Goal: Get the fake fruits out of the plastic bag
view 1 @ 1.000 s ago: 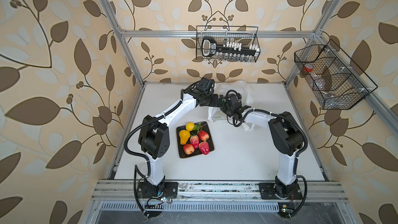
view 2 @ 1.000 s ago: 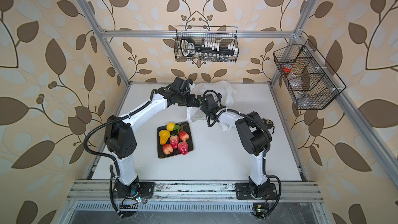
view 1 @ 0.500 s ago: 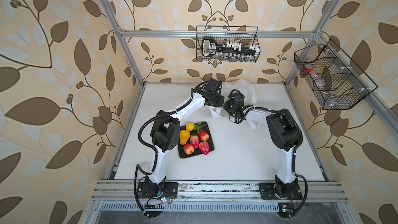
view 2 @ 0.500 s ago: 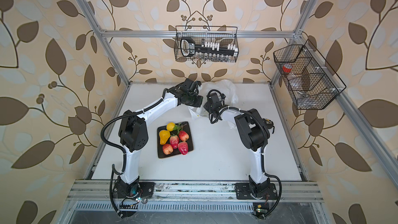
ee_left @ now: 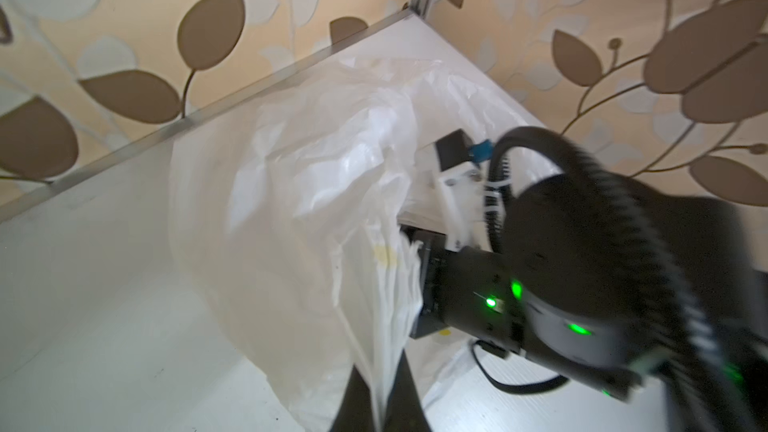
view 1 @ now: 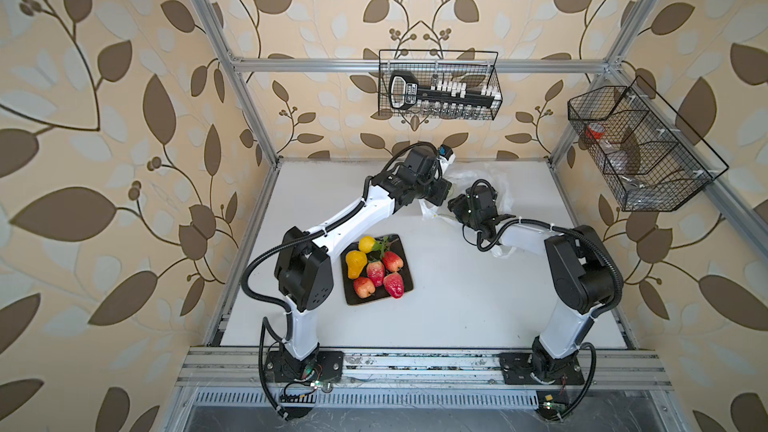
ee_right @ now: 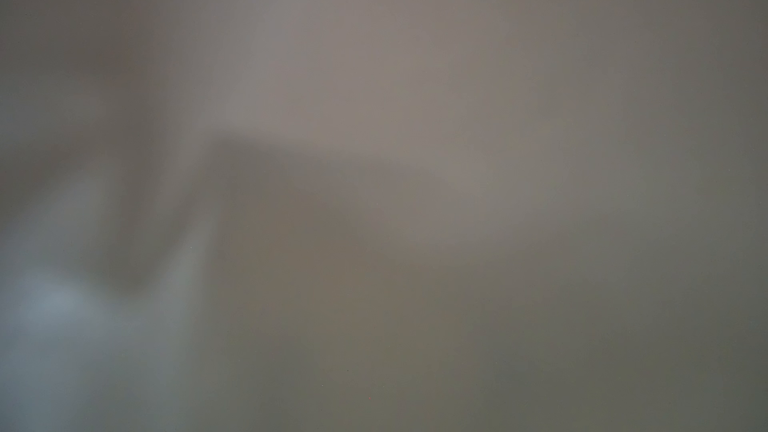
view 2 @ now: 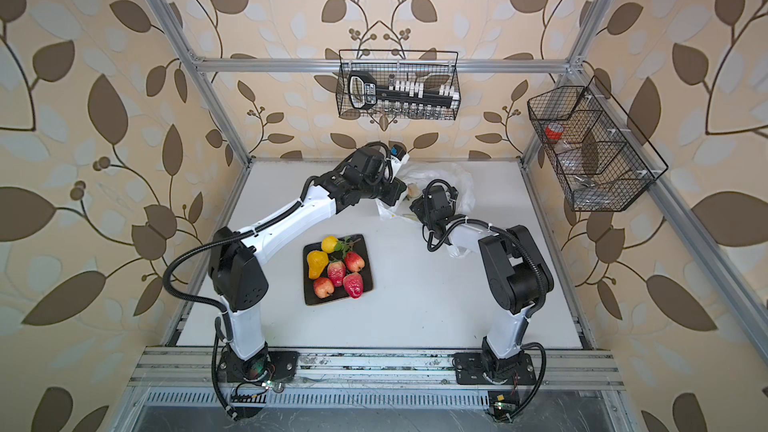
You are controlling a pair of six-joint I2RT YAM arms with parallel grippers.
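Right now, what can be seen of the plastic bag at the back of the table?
The plastic bag is thin, white, translucent film, crinkled and puffed up, with faint yellow print. It sits on the white table, near its far edge. The left tool is shut, pinching a gathered edge of film; the right arm is pushed into its opening. What it holds cannot be made out.

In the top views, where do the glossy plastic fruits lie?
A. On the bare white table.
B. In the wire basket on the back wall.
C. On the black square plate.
C: the glossy red and yellow plastic fruits sit on the black square plate, apart from the thin white plastic bag.
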